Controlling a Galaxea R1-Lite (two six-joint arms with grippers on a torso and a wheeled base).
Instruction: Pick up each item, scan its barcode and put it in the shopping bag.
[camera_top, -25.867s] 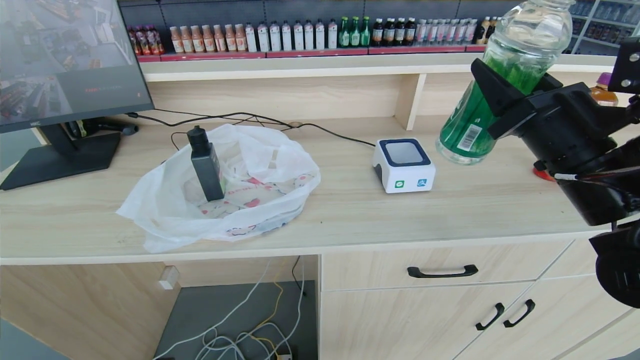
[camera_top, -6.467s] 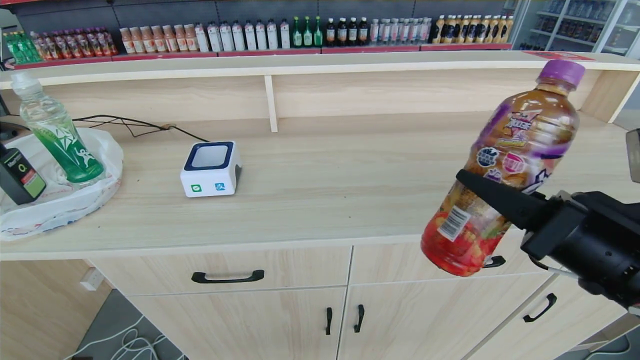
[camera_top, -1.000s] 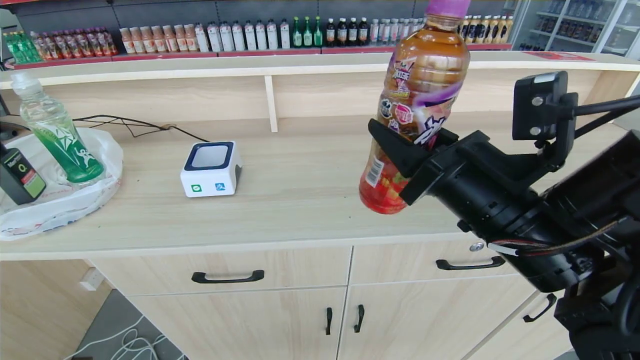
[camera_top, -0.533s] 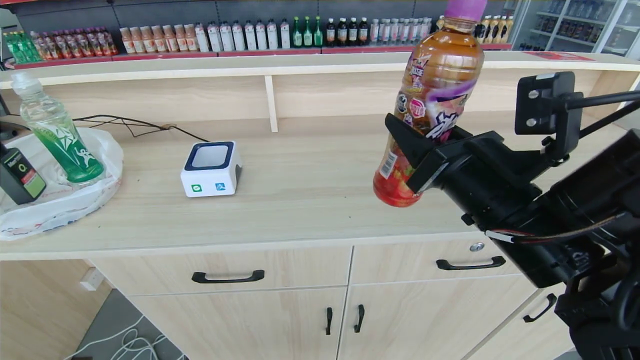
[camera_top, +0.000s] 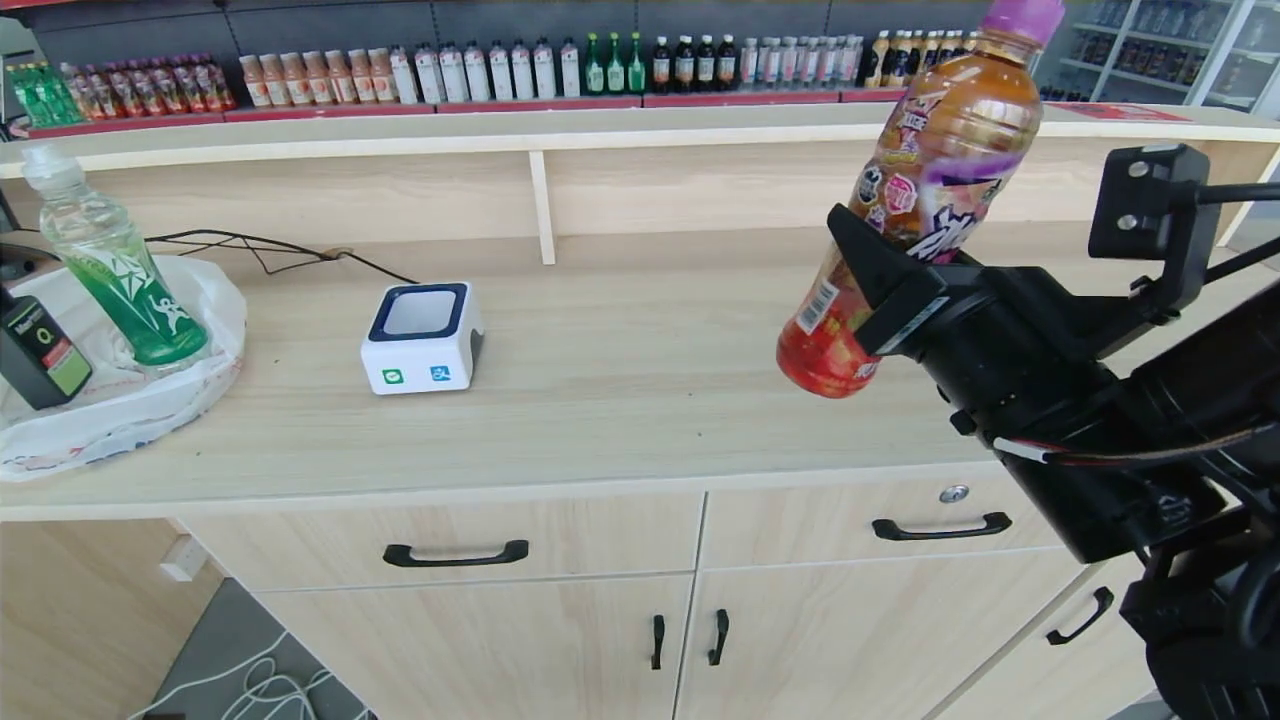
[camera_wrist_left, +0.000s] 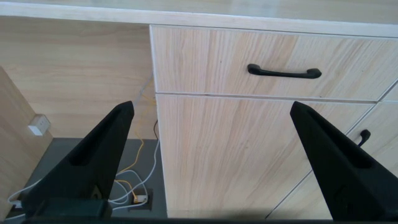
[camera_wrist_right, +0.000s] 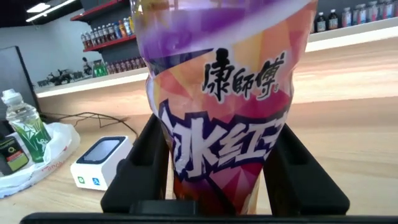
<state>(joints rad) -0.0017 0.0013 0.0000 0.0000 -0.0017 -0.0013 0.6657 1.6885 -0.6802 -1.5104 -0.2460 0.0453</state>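
My right gripper (camera_top: 905, 275) is shut on an orange-red drink bottle (camera_top: 915, 190) with a purple cap, held tilted in the air over the right part of the counter (camera_top: 620, 400); its barcode faces left. The same bottle (camera_wrist_right: 227, 106) stands between the right fingers (camera_wrist_right: 140, 168) in the right wrist view. The white barcode scanner (camera_top: 422, 337) sits on the counter to the left, apart from the bottle. At the far left, the white shopping bag (camera_top: 130, 400) holds a green-labelled bottle (camera_top: 110, 265) and a dark bottle (camera_top: 35, 350). My left gripper (camera_wrist_left: 211, 162) is open, below counter height, facing the drawers.
A black cable (camera_top: 270, 250) runs along the counter behind the scanner. A raised back ledge (camera_top: 600, 130) with a vertical divider (camera_top: 541, 205) borders the counter's rear. Drawers and cupboard doors with black handles (camera_top: 455, 553) lie below. Shelves of bottles (camera_top: 540, 70) stand far behind.
Over the last second my right gripper has carried the drink bottle to the right and slightly up, tilting it more. The bag, scanner and bagged bottles stayed put.
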